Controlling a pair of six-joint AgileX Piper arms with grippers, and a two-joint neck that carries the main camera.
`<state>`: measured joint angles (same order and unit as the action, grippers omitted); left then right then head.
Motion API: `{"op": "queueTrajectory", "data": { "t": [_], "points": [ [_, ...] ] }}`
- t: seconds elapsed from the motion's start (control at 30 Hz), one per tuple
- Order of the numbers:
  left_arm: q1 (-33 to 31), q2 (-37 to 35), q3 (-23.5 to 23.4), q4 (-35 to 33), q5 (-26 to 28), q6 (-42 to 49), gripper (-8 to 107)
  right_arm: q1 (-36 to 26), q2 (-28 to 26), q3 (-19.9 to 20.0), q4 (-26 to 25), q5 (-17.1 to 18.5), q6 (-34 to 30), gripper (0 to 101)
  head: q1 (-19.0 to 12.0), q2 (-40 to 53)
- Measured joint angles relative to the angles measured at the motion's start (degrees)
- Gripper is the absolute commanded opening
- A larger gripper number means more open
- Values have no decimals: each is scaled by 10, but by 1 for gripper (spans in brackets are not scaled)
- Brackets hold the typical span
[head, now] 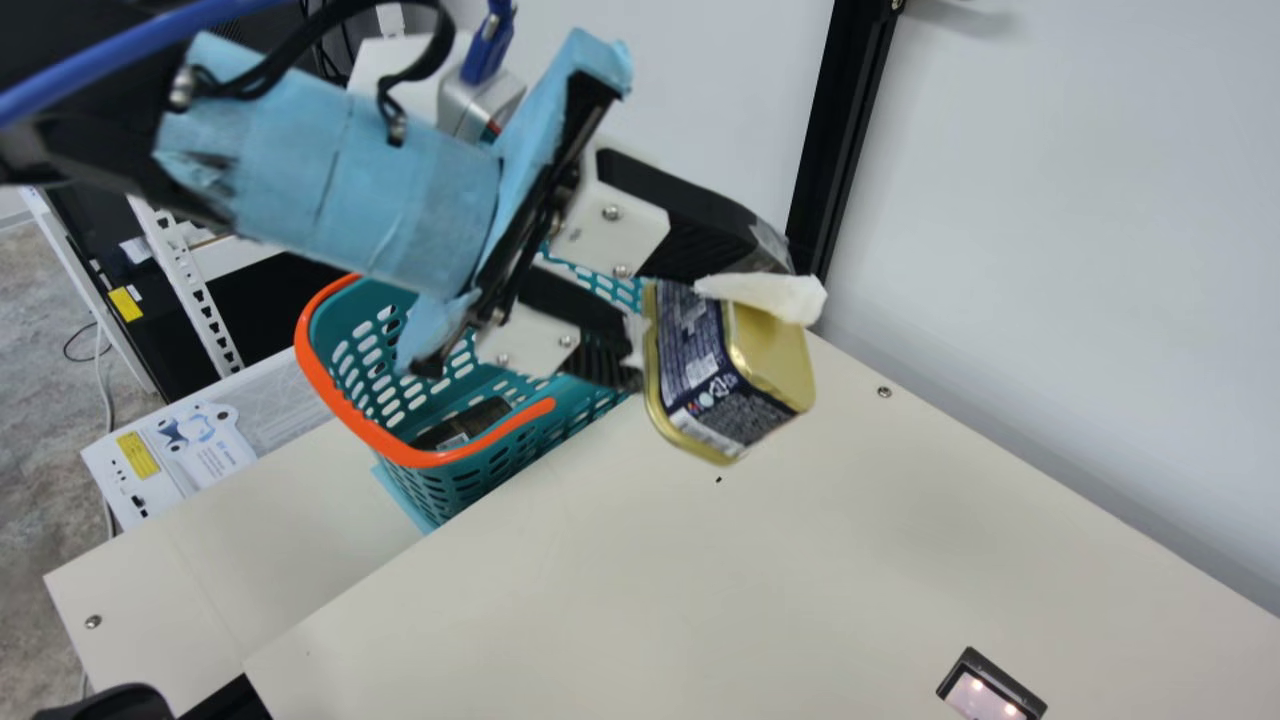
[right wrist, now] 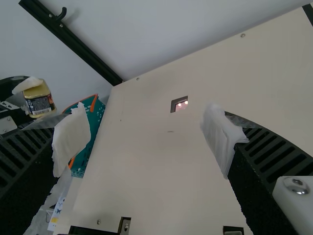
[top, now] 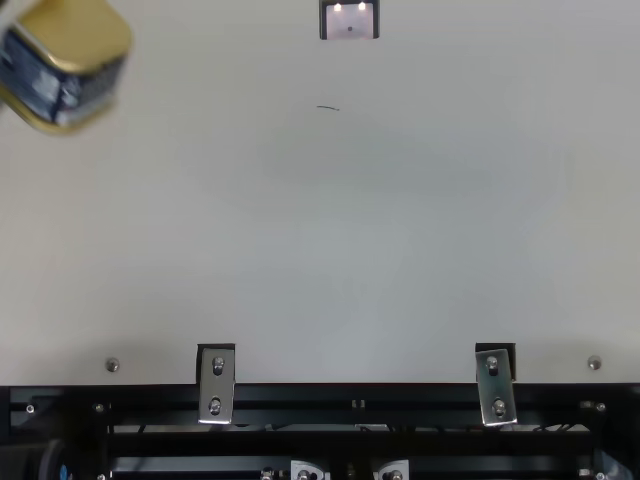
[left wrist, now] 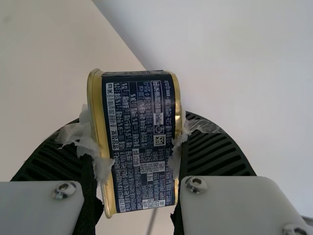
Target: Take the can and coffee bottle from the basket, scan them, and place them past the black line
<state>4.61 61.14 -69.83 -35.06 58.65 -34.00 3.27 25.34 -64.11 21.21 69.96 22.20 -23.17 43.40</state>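
- Apparently in the carry from basket to scan, with the rectangular gold-rimmed metal can with a dark-blue label (head: 738,368) clear of the perforated teal plastic basket with an orange rim (head: 372,432);
- Grasped firmly in the left hand (head: 708,312), between both ribbed fingers; held above the cream worktop (head: 640,590), near the basket;
- Next, probably needs carrying to the black-framed scanner with a lit window (head: 990,695) and turning until the barcode faces it; then setting down past the black line;
- Tilted in the main view, with a bare gold face pointing up and rightward, and print towards the camera;
- Aligned lengthwise with the fingers in the left wrist view, long axis running outward from the palm;
- Released at the right hand (right wrist: 145,137), with fingers wide apart;
- Possibly coffee bottle next, if matching the dark item (head: 470,422) inside the basket; too hidden to tell.
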Motion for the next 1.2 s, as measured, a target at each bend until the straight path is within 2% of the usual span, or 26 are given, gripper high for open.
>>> {"op": "queueTrajectory", "data": {
  "t": [0.13,0.2,0.3,0.47,0.67,1.2],
  "points": [
    [-40,5,-9,120,-18,-9,10,0,0,0,0,0,0,101,23,-70],
    [-41,5,-9,159,-17,-9,10,0,0,0,0,0,0,101,29,-117],
    [-41,5,-9,194,-17,-9,10,0,0,0,0,0,0,101,56,-185],
    [-41,5,-9,195,-17,-9,10,0,0,0,0,0,0,101,85,-284],
    [-41,5,-9,195,-17,-9,10,0,0,0,0,0,0,101,117,-343],
    [-34,5,-8,190,-17,-2,10,0,0,0,0,0,0,101,120,-343]
  ]
}}
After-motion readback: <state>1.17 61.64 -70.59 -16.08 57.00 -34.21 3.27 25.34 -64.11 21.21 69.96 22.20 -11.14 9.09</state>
